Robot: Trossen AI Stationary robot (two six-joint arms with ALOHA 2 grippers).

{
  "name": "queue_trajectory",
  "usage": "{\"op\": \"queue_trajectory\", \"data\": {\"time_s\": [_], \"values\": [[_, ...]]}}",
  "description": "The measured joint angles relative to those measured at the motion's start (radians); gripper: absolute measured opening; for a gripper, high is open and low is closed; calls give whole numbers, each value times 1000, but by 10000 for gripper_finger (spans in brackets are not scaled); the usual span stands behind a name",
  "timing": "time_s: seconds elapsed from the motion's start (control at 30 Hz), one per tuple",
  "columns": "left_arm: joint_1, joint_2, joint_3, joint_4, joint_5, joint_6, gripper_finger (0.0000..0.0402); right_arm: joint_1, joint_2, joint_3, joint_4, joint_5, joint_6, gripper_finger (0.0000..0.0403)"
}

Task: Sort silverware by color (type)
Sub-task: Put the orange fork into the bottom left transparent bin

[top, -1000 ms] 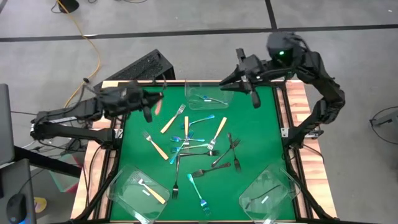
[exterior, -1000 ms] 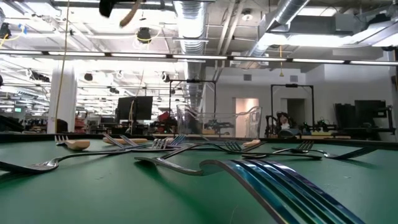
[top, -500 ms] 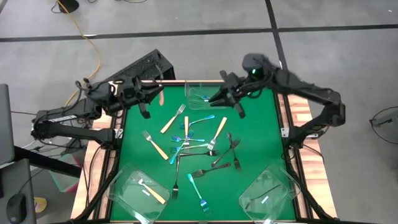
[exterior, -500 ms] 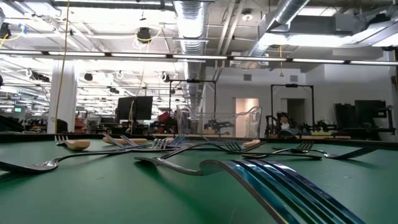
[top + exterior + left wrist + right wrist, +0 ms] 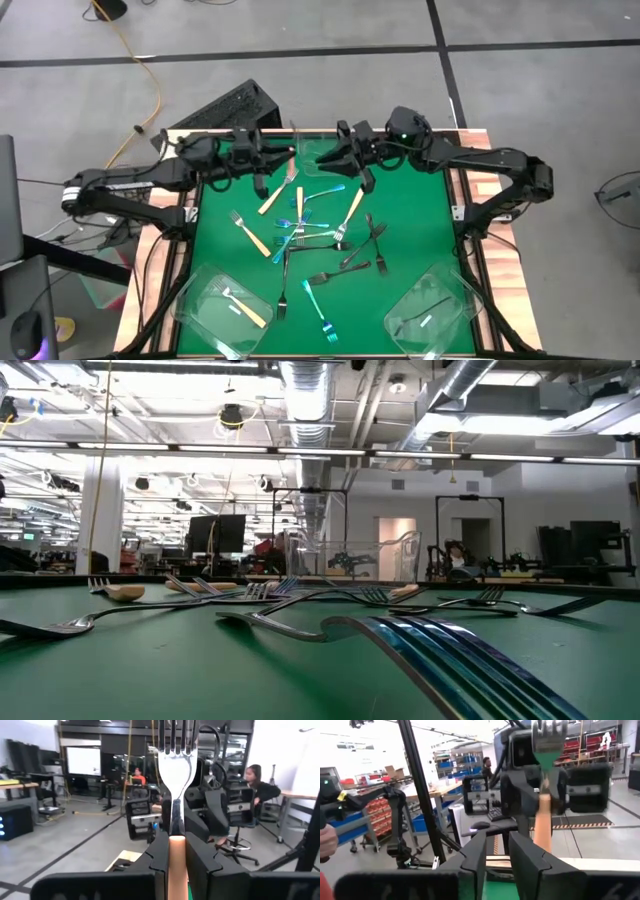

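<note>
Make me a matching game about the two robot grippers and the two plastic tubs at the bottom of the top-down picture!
Things:
1. left gripper
2. right gripper
3. bottom-left tub
4. bottom-right tub

States:
A. has a dark grey fork lying in it
B. open, holding nothing
C. shut on a raised tan-handled fork
D. has a loose tan-handled fork lying in it

Pairs: 1-C, 2-B, 3-D, 4-A

site: open-plan lab/workshop | evidence: exposed ceiling ducts (image 5: 310, 385), workbenches (image 5: 432, 790), seated person (image 5: 257, 785), monitor (image 5: 220, 532)
</note>
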Motion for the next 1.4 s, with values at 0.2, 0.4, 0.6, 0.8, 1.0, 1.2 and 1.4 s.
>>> {"op": "queue_trajectory", "data": {"time_s": [0.2, 0.4, 0.6, 0.8, 1.0, 1.2, 1.4], "values": [[0, 78, 0, 63, 54, 6, 21, -2, -1, 2, -2, 58, -9, 197], [0, 115, 0, 86, 70, 7, 21, -1, -1, 2, -3, 86, -10, 262], [-1, 138, 0, 117, 102, 13, 21, -2, -1, 2, -9, 107, -15, 265], [-3, 155, 4, 161, 114, 13, 21, -1, -1, 2, -9, 107, -13, 265], [-3, 157, 0, 155, 111, 16, 21, 12, -1, 2, -12, 109, -34, 264], [-3, 157, 0, 152, 109, 16, 21, 12, -1, 2, -12, 114, -36, 237], [-3, 157, 0, 150, 106, 16, 21, 12, -1, 2, -12, 115, -36, 191]]}}
